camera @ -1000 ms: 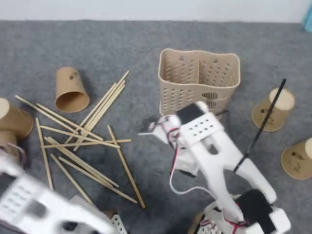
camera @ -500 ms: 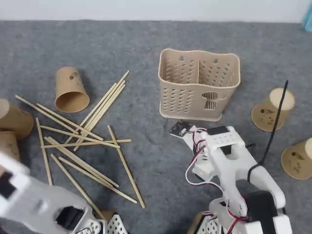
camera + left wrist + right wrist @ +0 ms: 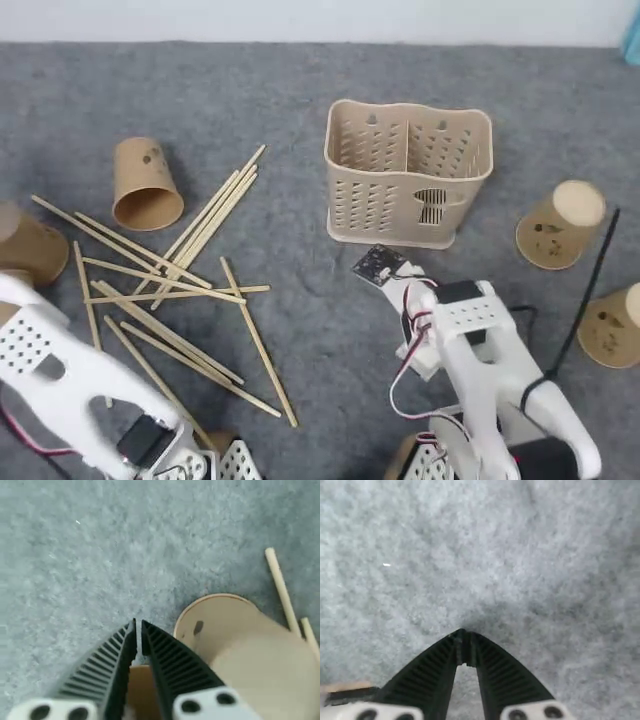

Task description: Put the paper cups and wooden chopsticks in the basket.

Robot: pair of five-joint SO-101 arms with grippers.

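Currently: left gripper closed to a slit, just beside a toppled paper cup. Right gripper tips meet over grey carpet. Basket stands upright; wooden chopsticks lie scattered well apart from it, on the left arm's side.

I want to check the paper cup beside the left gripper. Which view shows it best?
Left wrist view: the paper cup lies on its side, near the left gripper. The high view has it at its edge, partly cut off. The right wrist view faces carpet.
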